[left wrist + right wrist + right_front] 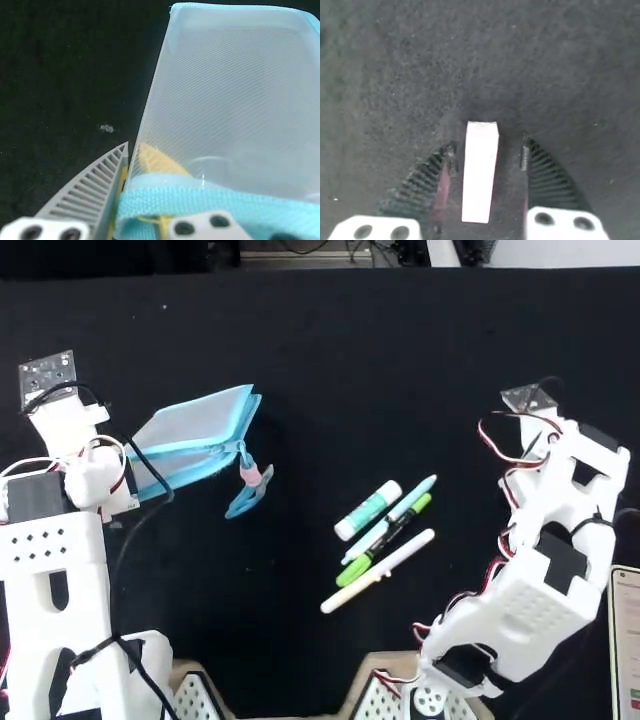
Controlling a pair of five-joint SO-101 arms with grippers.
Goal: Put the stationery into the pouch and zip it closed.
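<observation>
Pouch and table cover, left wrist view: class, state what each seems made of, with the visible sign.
The pale blue see-through pouch looks like thin translucent plastic mesh: fine diagonal lines cross its panel and shapes show through. Its turquoise edge band looks like woven fabric tape, matte. The black table cover seems cloth or felt: matte, flecked with lint.

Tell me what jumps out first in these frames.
The light blue mesh pouch stands out against the black table at the left of the high view, with its edge pinched in the left gripper. At centre lies a cluster of pens and markers, apart from the pouch. The right gripper sits open low over the table, a white block between its fingers with gaps on both sides.
</observation>
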